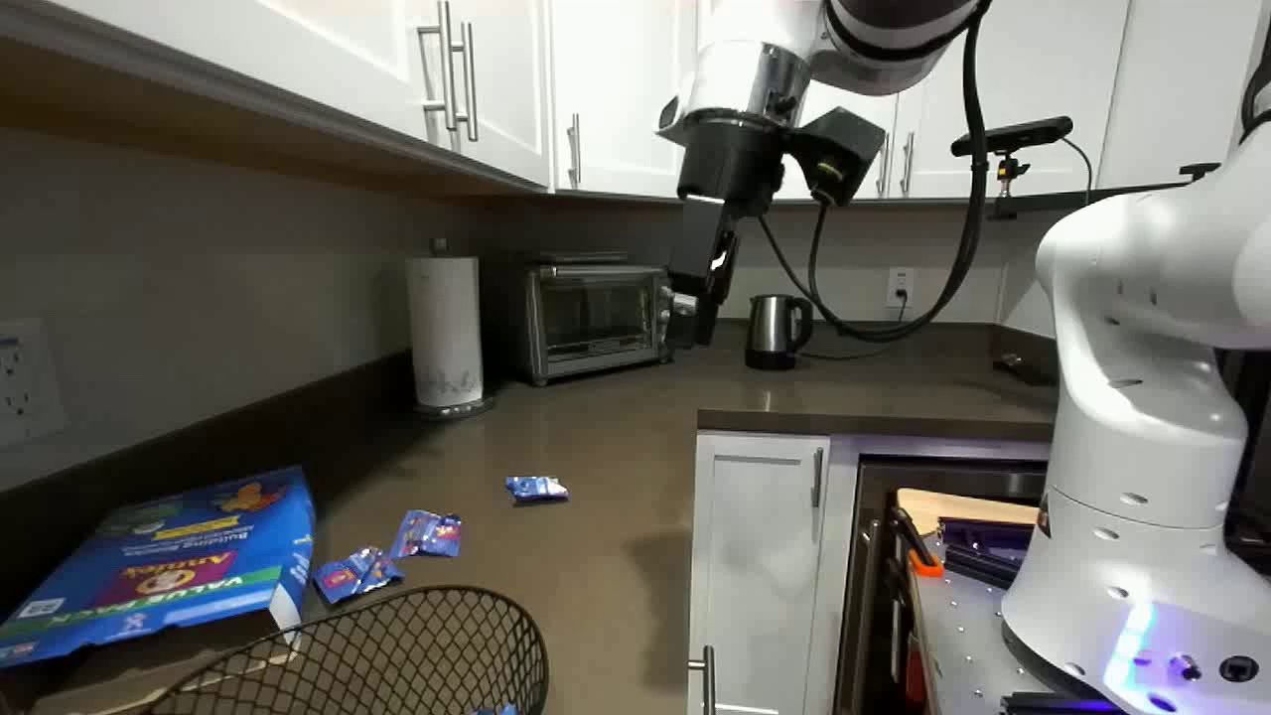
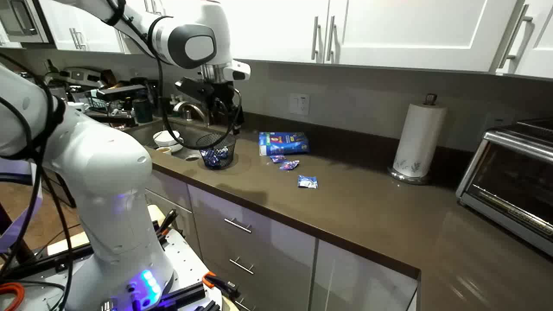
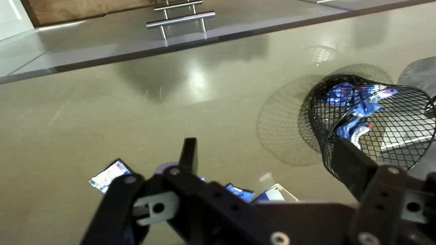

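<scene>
End effector (image 3: 269,154) hangs above the table (image 1: 606,596), fingers spread apart. In the wrist view one fingertip overlaps the rim of the basket (image 3: 317,114); cannot tell whether they touch. Basket stands on the table, blue packets (image 3: 366,109) inside. Three more packets (image 1: 427,533) lie on the table: two just beside the flat-lying blue box (image 1: 204,571), one farther off, toward the paper roll (image 1: 446,333).
</scene>
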